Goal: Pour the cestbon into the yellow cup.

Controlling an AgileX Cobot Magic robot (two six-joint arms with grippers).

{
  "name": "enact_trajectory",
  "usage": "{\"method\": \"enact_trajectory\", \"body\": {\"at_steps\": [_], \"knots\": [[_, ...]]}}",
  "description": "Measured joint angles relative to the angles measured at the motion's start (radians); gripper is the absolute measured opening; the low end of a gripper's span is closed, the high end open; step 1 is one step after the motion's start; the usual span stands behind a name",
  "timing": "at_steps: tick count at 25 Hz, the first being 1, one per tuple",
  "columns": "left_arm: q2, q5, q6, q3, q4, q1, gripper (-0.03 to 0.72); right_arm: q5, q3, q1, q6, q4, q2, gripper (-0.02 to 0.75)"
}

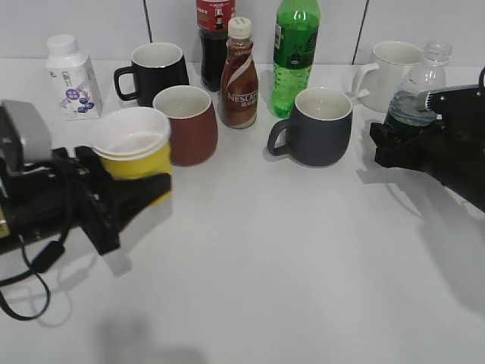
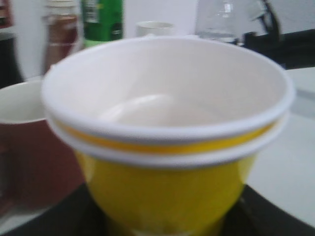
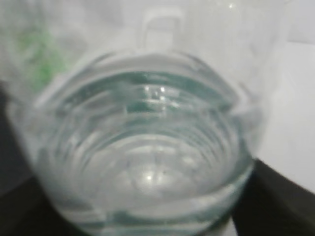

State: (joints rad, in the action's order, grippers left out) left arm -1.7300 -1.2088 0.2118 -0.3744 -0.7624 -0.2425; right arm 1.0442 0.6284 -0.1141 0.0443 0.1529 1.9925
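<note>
Left pincer (image 1: 140, 189) clamped round papery yellow cup (image 1: 135, 144), right pincer (image 1: 394, 140) closing round clear ribbed cestbon (image 1: 419, 91)

Cestbon (image 1: 419, 95): small clear plastic bottle, no cap, upright, water approx. half up, dark green label, at far right w/ black right hand (image 1: 395, 142) closing round its lower body. Yellow cup (image 1: 134, 144): paper, white rim & inside, upright, at left, gripped low by left hand (image 1: 130, 199), just beside a red-brown mug.

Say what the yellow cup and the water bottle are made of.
Yellow cup: likely paper with a glossy coating, judging by its thin wall and rolled white rim. Water bottle: clear plastic, see-through and ribbed, with water visible inside.
</note>
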Motion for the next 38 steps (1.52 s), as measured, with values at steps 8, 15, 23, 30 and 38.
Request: {"method": "enact_trajectory", "body": {"at_steps": [8,15,23,30,38], "knots": [[-0.018,0.033,0.003,-0.052,0.045,-0.17,0.401,0.034,0.0,-0.001,0.0,0.0,0.006,0.477],[-0.095,0.091,0.003,-0.166,0.051,-0.285,0.401,0.104,-0.14,-0.001,-0.025,-0.001,-0.066,0.477],[-0.159,0.136,0.01,-0.256,0.052,-0.347,0.401,0.117,-0.27,-0.001,-0.143,0.143,-0.234,0.477],[-0.159,0.196,0.025,-0.315,0.052,-0.374,0.401,0.115,-0.197,-0.001,-0.174,0.347,-0.282,0.477],[-0.159,0.203,0.038,-0.347,0.053,-0.376,0.401,0.028,-0.022,-0.001,-0.205,0.552,-0.282,0.477]]}}
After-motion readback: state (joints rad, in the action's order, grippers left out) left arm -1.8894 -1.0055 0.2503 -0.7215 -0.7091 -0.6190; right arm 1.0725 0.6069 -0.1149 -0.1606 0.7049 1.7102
